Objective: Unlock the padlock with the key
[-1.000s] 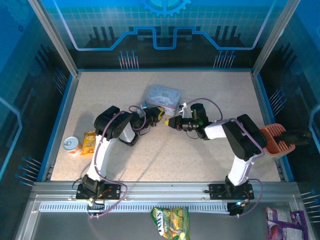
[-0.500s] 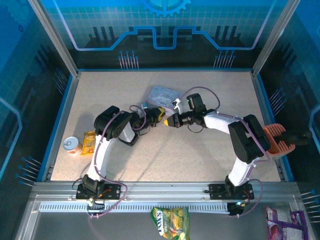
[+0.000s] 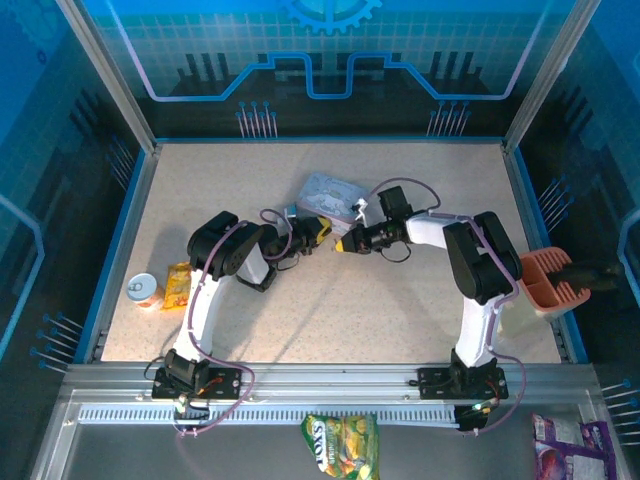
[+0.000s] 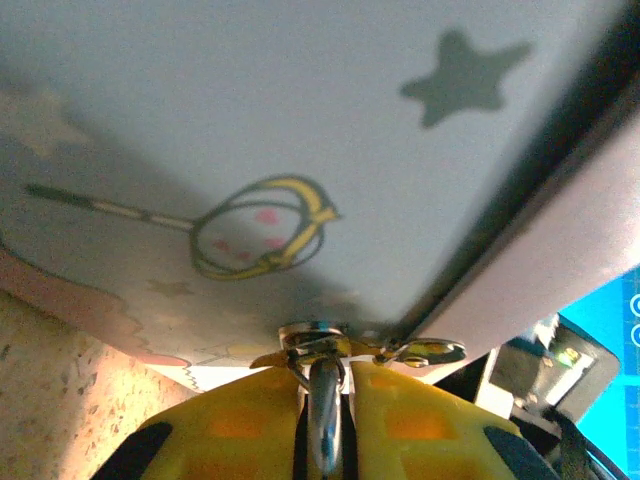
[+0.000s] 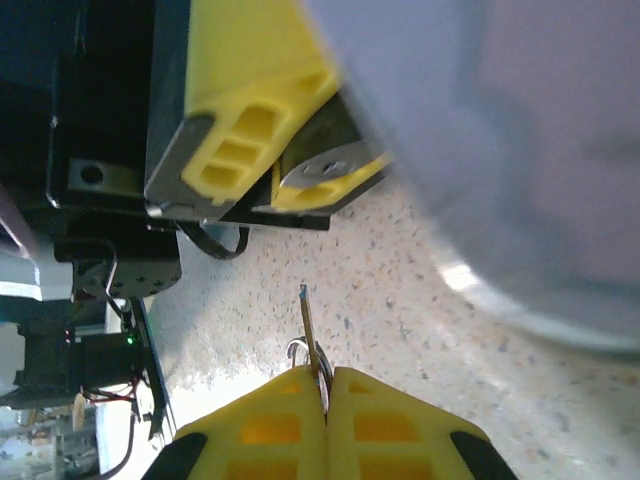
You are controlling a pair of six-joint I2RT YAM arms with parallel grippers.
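Note:
The padlock (image 4: 316,338) hangs at the tips of my left gripper (image 4: 325,375), which is shut on its silver body. The lock rests against the grey tin (image 4: 300,120). From above, the left gripper (image 3: 320,230) sits at the tin's (image 3: 330,190) near edge. My right gripper (image 3: 346,243) faces it from the right, a short gap away. It is shut on the key (image 5: 312,330), whose thin blade sticks out past the fingertips (image 5: 327,372) toward the padlock (image 5: 325,172). The blade's tip stops short of the lock.
A small can (image 3: 145,290) and a yellow packet (image 3: 178,285) lie at the table's left side. An orange holder (image 3: 545,280) sits at the right edge. A snack bag (image 3: 340,442) and a purple packet (image 3: 565,445) lie in front of the arm bases.
The right arm has swung its wrist toward the back of the table, and the gripper with the key has shifted slightly right. The tin has turned a little. The left arm holds still.

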